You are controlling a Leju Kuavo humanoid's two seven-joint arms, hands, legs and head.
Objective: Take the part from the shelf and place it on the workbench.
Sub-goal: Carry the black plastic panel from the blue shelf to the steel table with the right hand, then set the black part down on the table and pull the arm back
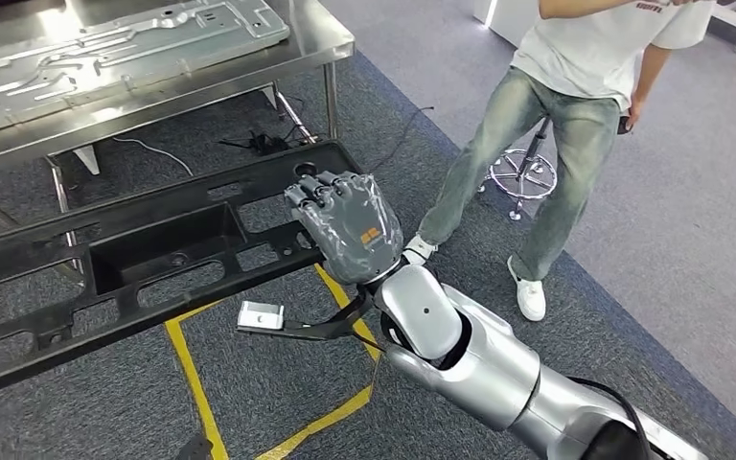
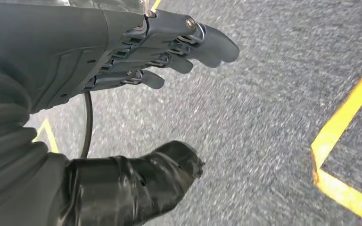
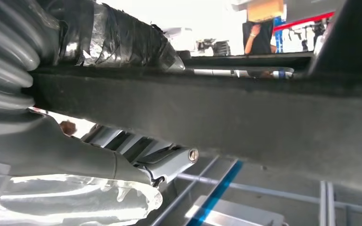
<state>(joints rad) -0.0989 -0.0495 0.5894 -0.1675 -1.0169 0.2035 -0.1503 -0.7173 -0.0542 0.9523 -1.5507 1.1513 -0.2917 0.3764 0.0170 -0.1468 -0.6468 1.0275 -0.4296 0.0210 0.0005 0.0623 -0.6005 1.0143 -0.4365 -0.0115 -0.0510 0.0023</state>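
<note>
Black plastic part (image 1: 144, 254), a long flat frame pierced with rectangular openings, is carried by the right hand (image 1: 347, 225), which wraps over its near end in the head view while the rest of the frame runs out to the left of the hand, in front of the steel workbench (image 1: 249, 81). Doing this step well means keeping the long frame level (so much of it hangs out past the grip that I would expect it to sag or twist), bringing it over the workbench edge, and lowering it beside the silver stamped panel (image 1: 115, 53) already lying there rather than on top of it. A person (image 1: 575, 105) stands close on the far side of the arm, so the swing should stay tight. From the left wrist, the left hand (image 2: 122, 94) hangs over grey carpet (image 2: 264, 94) with its fingers (image 2: 207, 44) and thumb apart, released and holding nothing; it could help steady the far end. From the right wrist, a matte dark bar of the part (image 3: 207, 110) passes straight between the taped thumb (image 3: 118, 40) on one face and the fingers (image 3: 169, 160) on the other, a firm clasp on the edge.
</note>
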